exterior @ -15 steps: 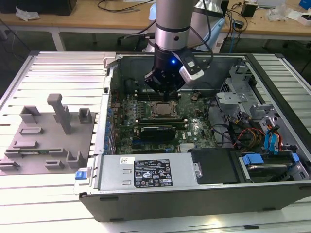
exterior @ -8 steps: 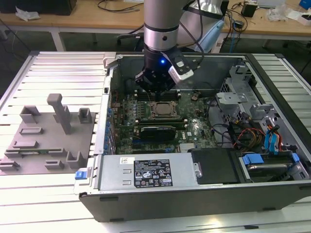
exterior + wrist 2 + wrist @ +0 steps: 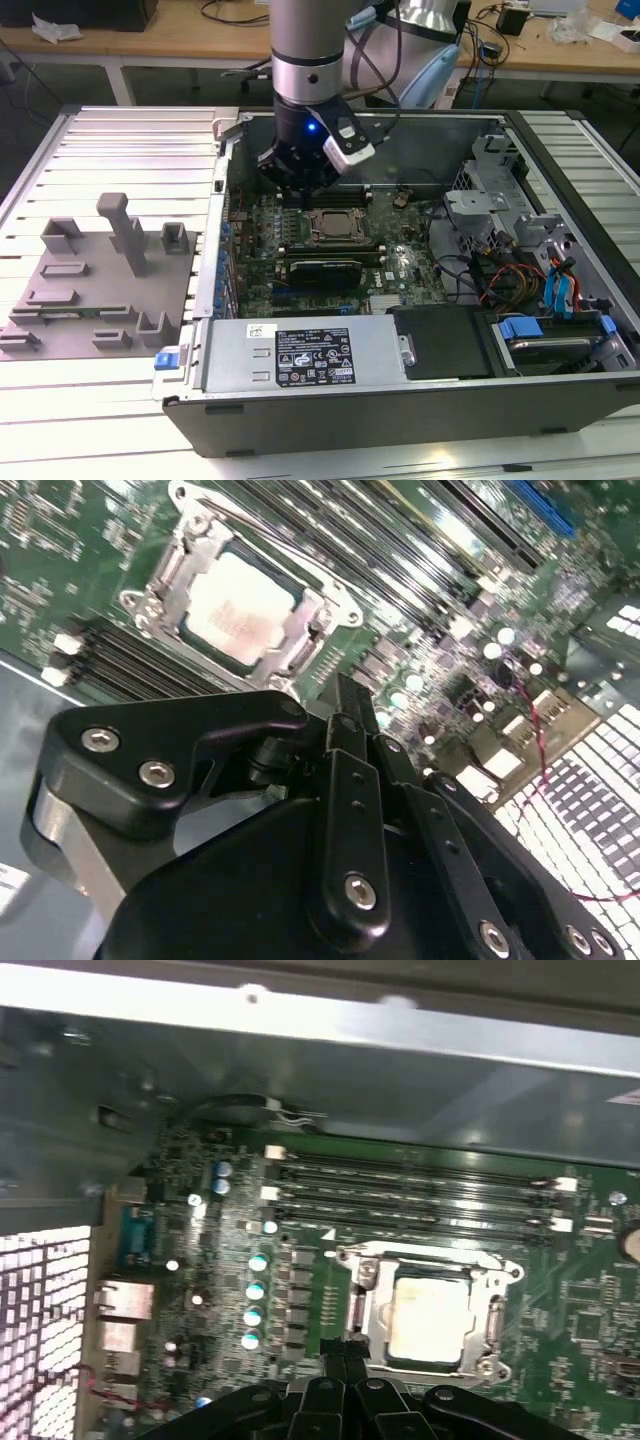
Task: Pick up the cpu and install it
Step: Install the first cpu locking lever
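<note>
My hand is pinched closed and empty, low over the motherboard. The cpu lies flat in its socket frame, just beside the hand, toward the exterior view's right.

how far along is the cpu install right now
Done, it seems: the cpu lies inside the socket frame on the motherboard. In hand: nothing; the gripper hangs shut just above the board, close to the socket. Left: I cannot tell whether the frame is latched.
</note>
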You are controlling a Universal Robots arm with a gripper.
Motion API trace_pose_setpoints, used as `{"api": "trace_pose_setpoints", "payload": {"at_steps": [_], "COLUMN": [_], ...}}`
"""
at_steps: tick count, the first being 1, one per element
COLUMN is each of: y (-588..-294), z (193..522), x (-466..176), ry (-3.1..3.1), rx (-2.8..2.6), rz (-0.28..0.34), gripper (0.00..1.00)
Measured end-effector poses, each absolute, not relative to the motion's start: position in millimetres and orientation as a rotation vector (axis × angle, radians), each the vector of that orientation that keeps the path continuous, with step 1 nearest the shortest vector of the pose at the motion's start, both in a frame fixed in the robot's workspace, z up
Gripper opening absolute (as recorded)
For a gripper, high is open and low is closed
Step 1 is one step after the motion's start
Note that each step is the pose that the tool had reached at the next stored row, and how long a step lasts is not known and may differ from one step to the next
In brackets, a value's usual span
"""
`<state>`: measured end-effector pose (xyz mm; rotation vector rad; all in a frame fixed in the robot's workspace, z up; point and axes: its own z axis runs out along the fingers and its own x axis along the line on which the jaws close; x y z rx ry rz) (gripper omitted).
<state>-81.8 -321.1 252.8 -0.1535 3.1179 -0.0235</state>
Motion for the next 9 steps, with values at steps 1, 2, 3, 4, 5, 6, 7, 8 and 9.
{"api": "trace_pose_setpoints", "payload": {"at_steps": [1,2,3,4,5,6,7,8,9], "y": [-321.1,-321.1,-321.1,-321.1,-321.1,-321.2,-321.2,-321.1,-321.2], "z": [252.8,252.7,252.6,252.6,252.6,252.7,252.6,252.6,252.6], "x": [-83.4,-85.1,-86.7,-87.2,-87.2,-87.3,-87.5,-87.6,-88.1], "ry": [3.118,3.118,3.118,3.118,3.118,3.118,3.117,3.117,3.116], "rx": [-0.154,-0.154,-0.154,-0.154,-0.154,-0.154,-0.154,-0.153,-0.153], "rz": [-0.024,-0.023,-0.023,-0.023,-0.022,-0.016,0.0,0.014,0.045], "gripper": [0.11,0.11,0.11,0.11,0.11,0.11,0.11,0.11,0.11]}}
